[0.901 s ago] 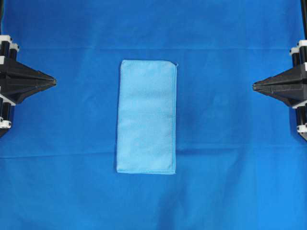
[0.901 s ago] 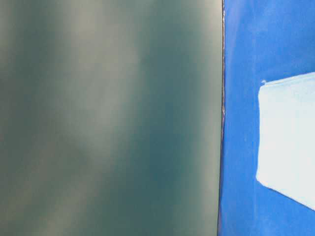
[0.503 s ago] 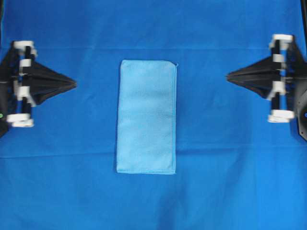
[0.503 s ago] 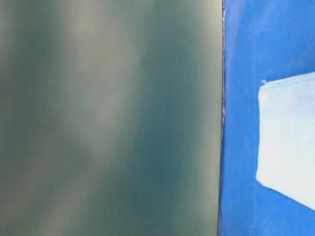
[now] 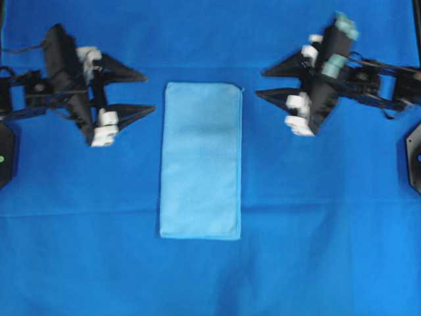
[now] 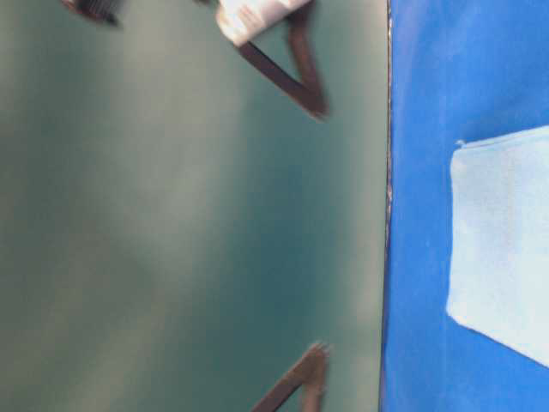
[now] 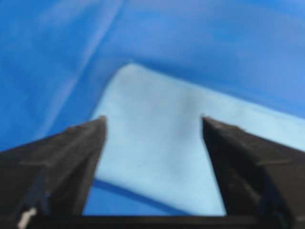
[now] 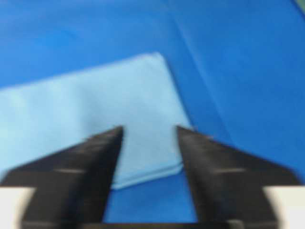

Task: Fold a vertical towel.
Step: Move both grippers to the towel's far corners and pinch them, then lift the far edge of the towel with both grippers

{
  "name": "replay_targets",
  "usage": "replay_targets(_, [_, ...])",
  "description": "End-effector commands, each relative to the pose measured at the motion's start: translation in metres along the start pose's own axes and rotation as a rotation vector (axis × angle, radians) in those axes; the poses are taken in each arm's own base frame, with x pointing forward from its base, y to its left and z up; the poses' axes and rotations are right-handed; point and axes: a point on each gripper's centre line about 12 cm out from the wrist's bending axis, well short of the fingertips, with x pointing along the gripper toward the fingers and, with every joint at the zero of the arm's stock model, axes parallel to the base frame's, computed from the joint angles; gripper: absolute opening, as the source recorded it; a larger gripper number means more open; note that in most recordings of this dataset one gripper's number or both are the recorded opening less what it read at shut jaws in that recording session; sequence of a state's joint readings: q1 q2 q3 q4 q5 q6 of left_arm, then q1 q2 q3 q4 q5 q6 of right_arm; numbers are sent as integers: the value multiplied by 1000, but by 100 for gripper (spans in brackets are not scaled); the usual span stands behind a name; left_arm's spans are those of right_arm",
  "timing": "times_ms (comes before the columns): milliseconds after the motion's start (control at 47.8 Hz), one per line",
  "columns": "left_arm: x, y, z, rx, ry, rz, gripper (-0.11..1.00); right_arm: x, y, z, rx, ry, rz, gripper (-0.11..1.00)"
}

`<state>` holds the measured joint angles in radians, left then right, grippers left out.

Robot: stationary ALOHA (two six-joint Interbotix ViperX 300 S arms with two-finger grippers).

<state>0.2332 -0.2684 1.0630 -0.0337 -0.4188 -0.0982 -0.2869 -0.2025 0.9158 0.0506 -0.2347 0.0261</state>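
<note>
One towel (image 5: 200, 160), pale sky-blue, rectangular, stitched at the edges, long side running up and down the overhead view; it lies flat at the middle of the worktop on a deep blue tablecloth (image 5: 316, 263); nothing grips it. Two grippers, both mine, both empty: my left gripper (image 5: 149, 92) sits just off the towel's upper left edge, jaws spread wide, tips pointing at the cloth but apart from it; my right gripper (image 5: 261, 81) sits just off the upper right corner, jaws likewise released and parted, tips clear of the cloth. Each wrist view shows the towel's near corner framed between my black fingers (image 7: 62, 157); pictures blurred; the table-level view catches two towel corners at its right edge.
</note>
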Motion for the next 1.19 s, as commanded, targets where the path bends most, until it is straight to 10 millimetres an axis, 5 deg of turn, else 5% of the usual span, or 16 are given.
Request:
replay_targets(0, [15,9,1,-10,3,29,77,19,-7,2,-1,17,-20,64])
replay_targets(377, [61,44,-37,-45,96,123,74,74,-26,-30,6,145,-62,60])
replay_targets(733, [91,56,-64,-56,169,148,73,81,-27,-44,8,184,-64,59])
replay_targets(984, [93,58,-70,-57,185,151,73,85,-24,-49,0,200,-56,59])
replay_targets(1089, [92,57,-72,-56,195,149,69,85,-21,-50,-9,203,-48,51])
replay_targets(1173, [93,54,-73,-41,200,140,57,85,-20,-50,-17,206,-43,35])
